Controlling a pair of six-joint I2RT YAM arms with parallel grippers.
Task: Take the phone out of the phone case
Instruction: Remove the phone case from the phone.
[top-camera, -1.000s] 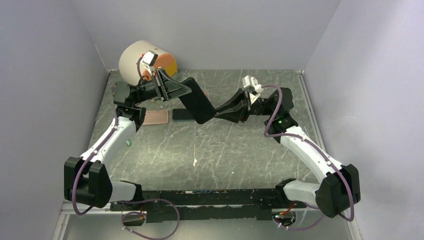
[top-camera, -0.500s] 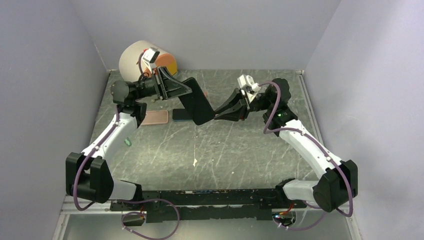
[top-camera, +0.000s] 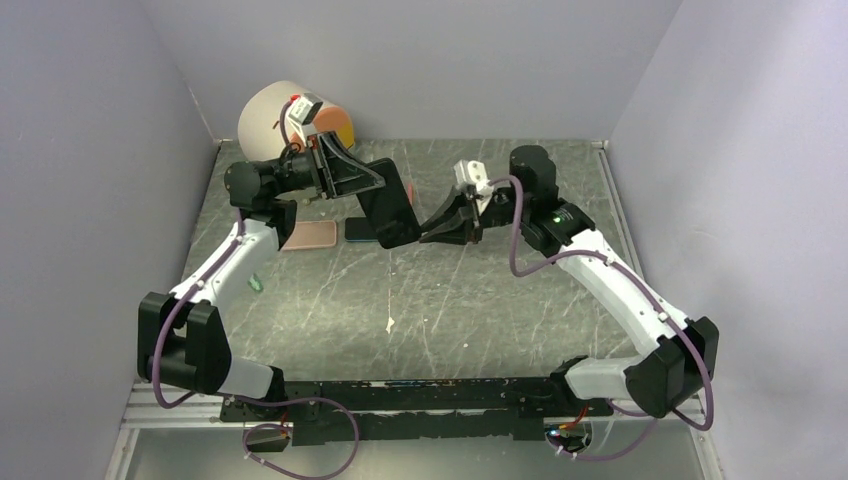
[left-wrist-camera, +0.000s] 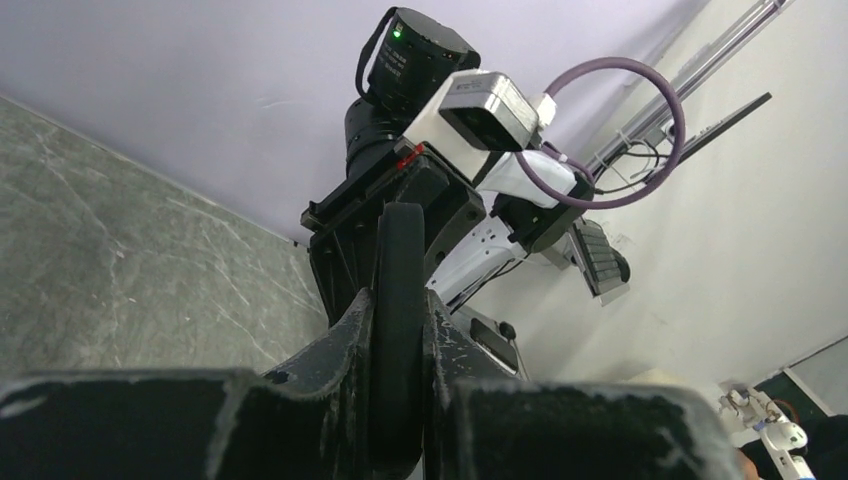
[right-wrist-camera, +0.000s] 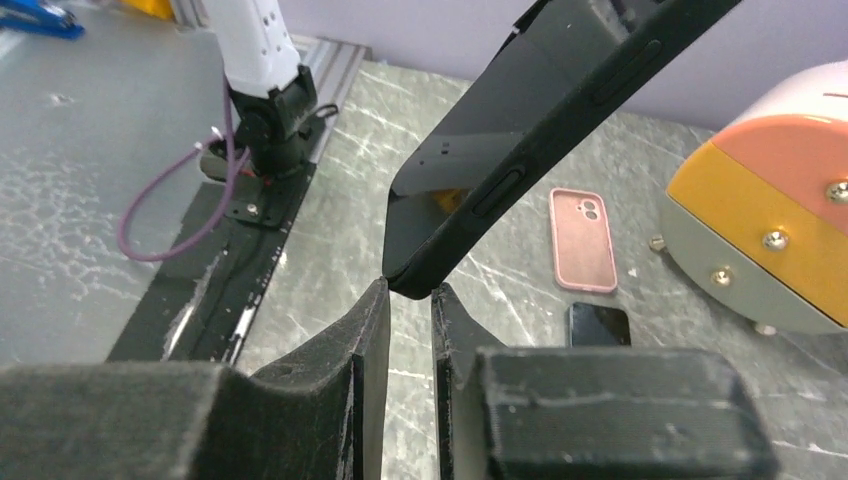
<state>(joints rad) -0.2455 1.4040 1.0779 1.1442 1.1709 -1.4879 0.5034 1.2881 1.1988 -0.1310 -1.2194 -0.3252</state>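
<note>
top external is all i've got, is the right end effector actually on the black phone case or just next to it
observer: the right wrist view shows the lower corner of the black phone case sitting at the mouth of the right end effector, between its fingertips. i can't confirm a firm pinch.
operator: and the left one, solid hold?
observer: in the left wrist view the left end effector is closed on the case edge-on, one finger against each face.
operator: where are the side buttons
observer: the right wrist view shows the side buttons on the edge turned toward that camera.
</note>
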